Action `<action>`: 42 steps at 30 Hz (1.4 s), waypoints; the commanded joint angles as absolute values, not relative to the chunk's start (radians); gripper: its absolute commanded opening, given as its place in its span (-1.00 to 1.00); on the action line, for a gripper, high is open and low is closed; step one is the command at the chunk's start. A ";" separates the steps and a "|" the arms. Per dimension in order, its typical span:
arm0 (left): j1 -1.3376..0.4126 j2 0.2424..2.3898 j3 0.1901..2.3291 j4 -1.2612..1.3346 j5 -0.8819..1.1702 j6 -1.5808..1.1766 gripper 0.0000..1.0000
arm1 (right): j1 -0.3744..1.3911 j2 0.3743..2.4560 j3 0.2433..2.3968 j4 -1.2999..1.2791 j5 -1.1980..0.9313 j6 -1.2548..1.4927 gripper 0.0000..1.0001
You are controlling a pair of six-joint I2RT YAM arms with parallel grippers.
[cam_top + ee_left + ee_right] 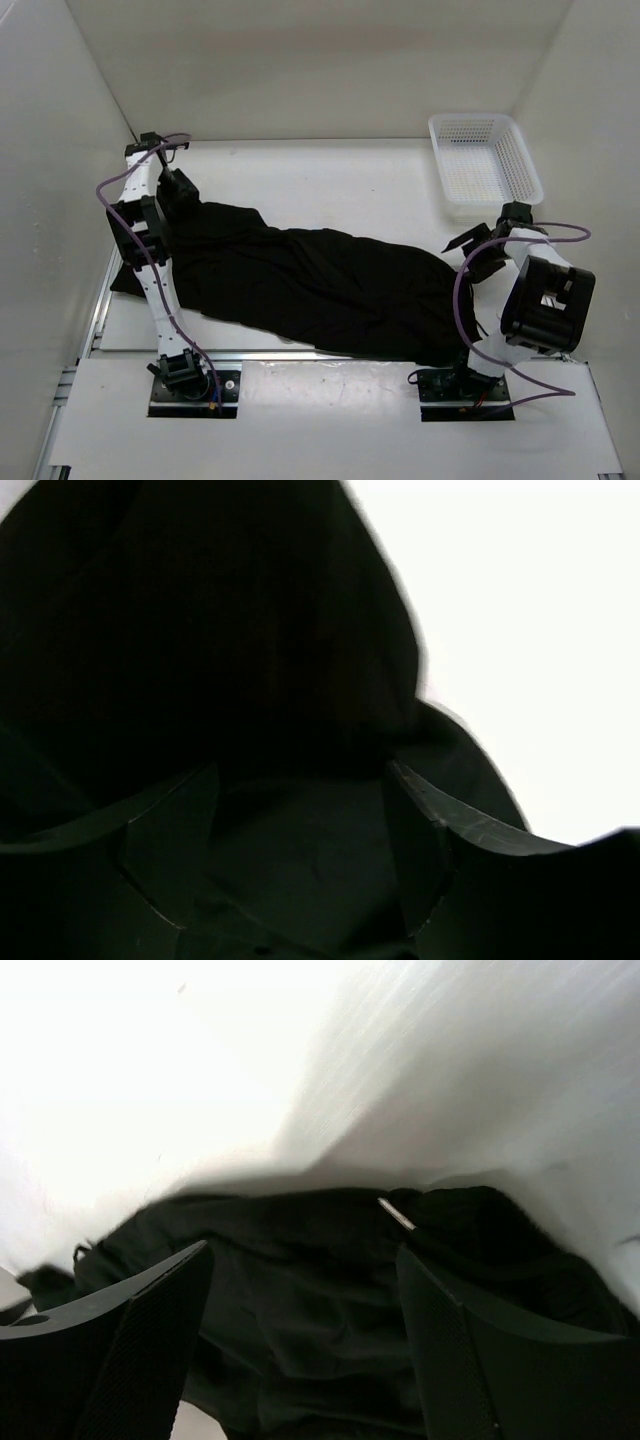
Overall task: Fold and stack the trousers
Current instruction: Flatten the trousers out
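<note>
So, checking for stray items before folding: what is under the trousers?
Only the white table shows around the black trousers; whatever lies beneath them is hidden by the fabric.

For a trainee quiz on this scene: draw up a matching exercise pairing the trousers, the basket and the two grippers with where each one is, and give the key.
Column one
1. trousers
2. basket
3. left gripper
4. right gripper

Column two
A. open, at the right end of the trousers
B. far right corner of the table
C. open, at the left end of the trousers
D. black, spread across the middle of the table

Pairs: 1-D; 2-B; 3-C; 4-A
</note>
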State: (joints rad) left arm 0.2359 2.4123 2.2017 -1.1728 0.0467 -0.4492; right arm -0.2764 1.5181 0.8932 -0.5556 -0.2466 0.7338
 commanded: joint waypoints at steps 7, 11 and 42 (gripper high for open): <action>0.249 2.418 2.135 -1.170 0.009 -0.437 -0.48 | -0.314 1.641 0.885 -0.457 -0.249 0.781 0.37; 0.249 2.442 2.174 -1.170 0.018 -0.446 -0.80 | -0.314 1.674 0.876 -0.428 -0.226 0.781 0.03; 0.298 2.344 2.402 -1.183 0.043 -0.471 -0.80 | -0.107 1.541 1.133 -0.611 -0.264 0.604 0.50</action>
